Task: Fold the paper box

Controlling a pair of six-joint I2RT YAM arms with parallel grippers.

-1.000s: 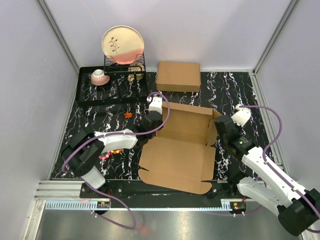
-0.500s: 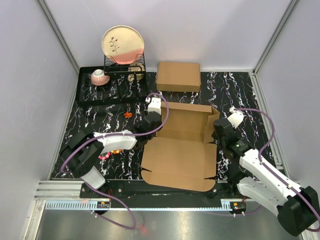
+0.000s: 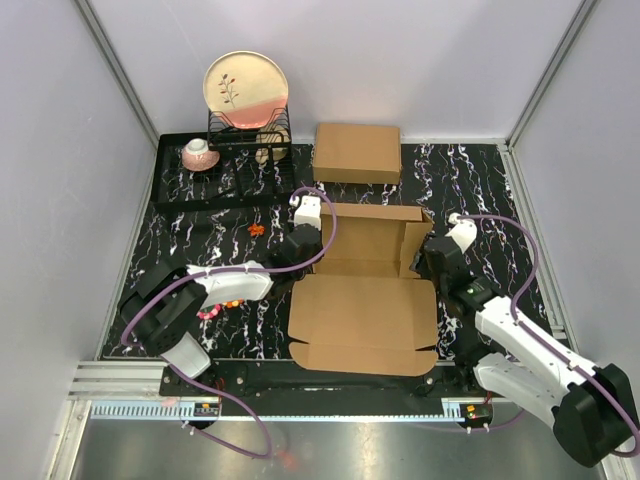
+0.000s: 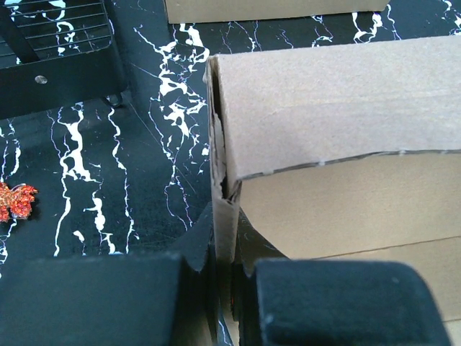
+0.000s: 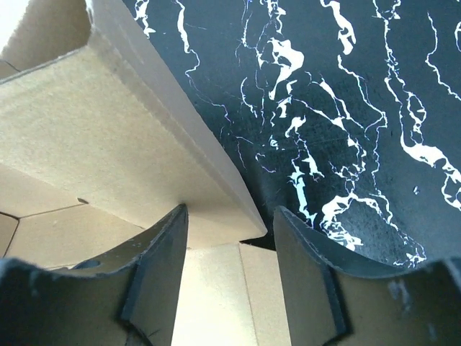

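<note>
Paper box (image 3: pixel 365 295) sits mid tabletop (image 3: pixel 490 190), between my two arms. Its big lid panel lies flat nearest the bases; the tray part is beyond it, back wall standing.

My left hand (image 4: pixel 225 288) is clenched on the box's left side wall at the corner, with the cardboard edge pinched between the fingers (image 4: pixel 94 303). My right hand (image 5: pixel 229 241) is released, jaws spread and straddling the raised right side flap. The flap is close to one finger, with a gap to the other.

Small coloured bits (image 3: pixel 215 308) lie by the left arm; I can't tell what they are. An orange butterfly-like piece (image 3: pixel 257 229) lies left of the box, near the left hand but apart from it.

Farther out, a made-up cardboard box (image 3: pixel 357 152) sits behind the paper box, not touching. Far left is a black dish rack (image 3: pixel 222 175) with a cup (image 3: pixel 199 153) and an upright plate (image 3: pixel 246 90). Purple cables (image 3: pixel 330 215) loop over both arms.
</note>
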